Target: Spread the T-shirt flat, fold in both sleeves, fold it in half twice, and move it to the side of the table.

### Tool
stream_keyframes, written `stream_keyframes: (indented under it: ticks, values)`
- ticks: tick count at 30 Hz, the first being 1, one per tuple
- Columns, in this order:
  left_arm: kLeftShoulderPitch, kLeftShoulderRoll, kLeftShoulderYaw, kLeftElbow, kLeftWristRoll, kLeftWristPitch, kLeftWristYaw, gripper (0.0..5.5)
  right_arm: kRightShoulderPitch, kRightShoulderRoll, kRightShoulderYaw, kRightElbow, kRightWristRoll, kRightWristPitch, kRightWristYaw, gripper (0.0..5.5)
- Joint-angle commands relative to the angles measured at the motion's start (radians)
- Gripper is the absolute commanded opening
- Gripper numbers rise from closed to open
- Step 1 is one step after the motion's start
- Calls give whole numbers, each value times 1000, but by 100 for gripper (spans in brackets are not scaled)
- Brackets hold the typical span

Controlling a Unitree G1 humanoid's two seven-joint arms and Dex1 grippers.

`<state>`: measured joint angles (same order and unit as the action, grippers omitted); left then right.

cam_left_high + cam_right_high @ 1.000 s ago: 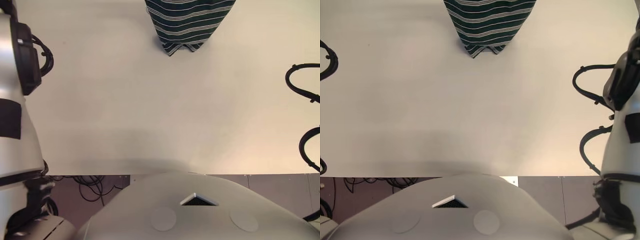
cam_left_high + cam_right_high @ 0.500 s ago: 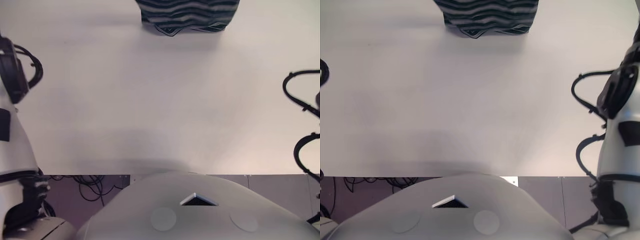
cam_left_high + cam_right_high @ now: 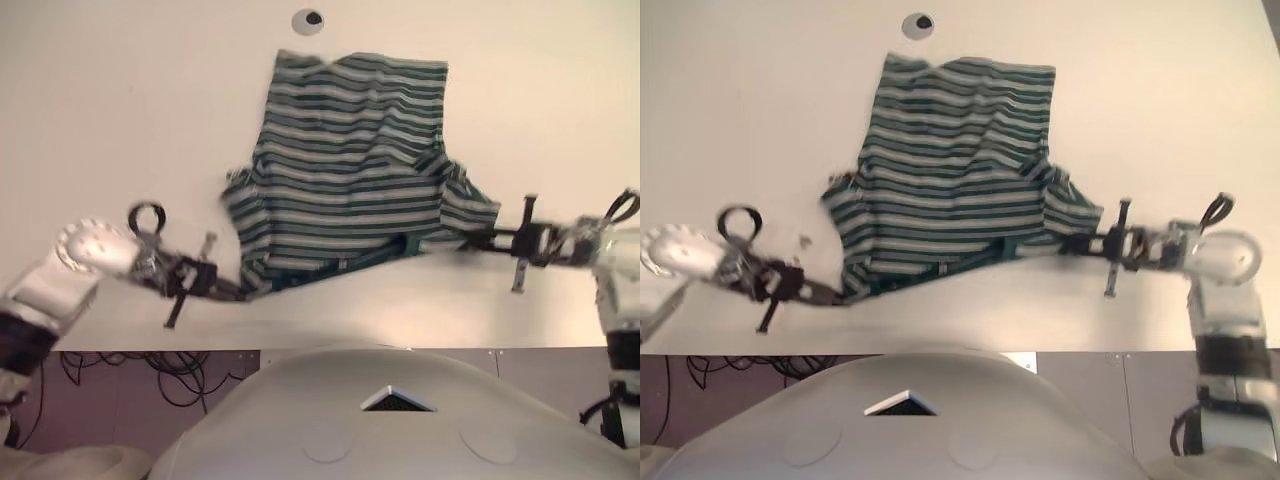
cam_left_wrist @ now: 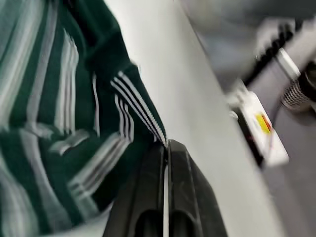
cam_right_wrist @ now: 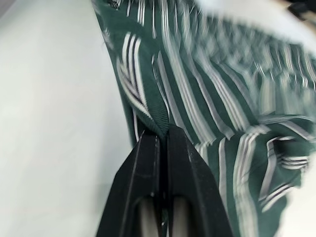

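Green-and-white striped T-shirt was seen lying on the pale table, sleeves towards the robot. The shirt's near-left corner was pinched between the pressed-together fingers of the left gripper. Its near-right sleeve edge was clamped in the same way by the right gripper, and the near edge was drawn taut between them.

Likely a lab: bare white table, loose cables underneath.
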<state>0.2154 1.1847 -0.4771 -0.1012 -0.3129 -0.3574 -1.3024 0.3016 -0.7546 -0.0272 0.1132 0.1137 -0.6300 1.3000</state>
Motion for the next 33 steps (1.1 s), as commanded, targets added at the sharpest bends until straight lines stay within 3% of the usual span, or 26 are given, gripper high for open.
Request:
stream_keyframes:
  ticks: [1,6,8,11,15,18,21,26,31,33]
  values:
    - [147,89,6,-64,175,14,51,3,118,-31,13,-74,-56,-63,-64,0]
    - [172,37,32,-60,303,52,174,3,223,-37,30,-182,-65,-12,-139,0]
    - [181,26,46,-67,283,74,187,0,276,-57,33,-226,-32,56,-141,34]
    - [219,54,67,-107,225,117,173,46,351,-101,28,-315,48,171,-112,87]
    - [282,135,142,-218,-93,271,55,97,406,-188,-40,-442,202,363,-75,157]
    - [283,130,244,-201,-247,338,-13,115,409,-234,-125,-476,278,453,-53,211]
    - [230,35,353,-152,-396,409,-17,115,336,-205,-201,-463,383,499,-64,233]
    - [129,-133,469,-11,-518,582,88,115,300,-149,-203,-449,365,482,-93,233]
    - [104,-223,554,216,-466,621,109,115,291,-115,-189,-423,331,454,-98,233]
    - [95,-241,568,281,-434,614,88,151,294,-104,-186,-407,321,435,-93,236]
